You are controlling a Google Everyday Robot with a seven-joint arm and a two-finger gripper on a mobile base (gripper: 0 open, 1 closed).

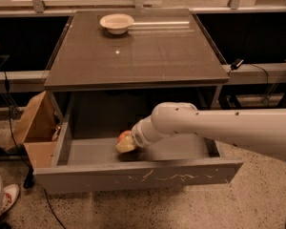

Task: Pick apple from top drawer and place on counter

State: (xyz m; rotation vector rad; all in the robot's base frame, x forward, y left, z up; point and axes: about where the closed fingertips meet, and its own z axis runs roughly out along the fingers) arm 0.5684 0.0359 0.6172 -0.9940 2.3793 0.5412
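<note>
The top drawer (133, 176) stands pulled open under the counter (148, 56), its scratched front panel towards the camera. The red apple (123, 135) lies inside the drawer, left of the middle, mostly covered by the gripper. My gripper (125, 145) reaches down into the drawer from the right on a thick white arm (214, 128). Its pale tip sits right against the front of the apple. I cannot see whether it holds the apple.
A pale round bowl (117, 23) sits at the back left of the counter. A brown cardboard box (35, 130) stands on the floor left of the drawer. A white shoe (7, 198) and a black cable (19, 151) are at the lower left.
</note>
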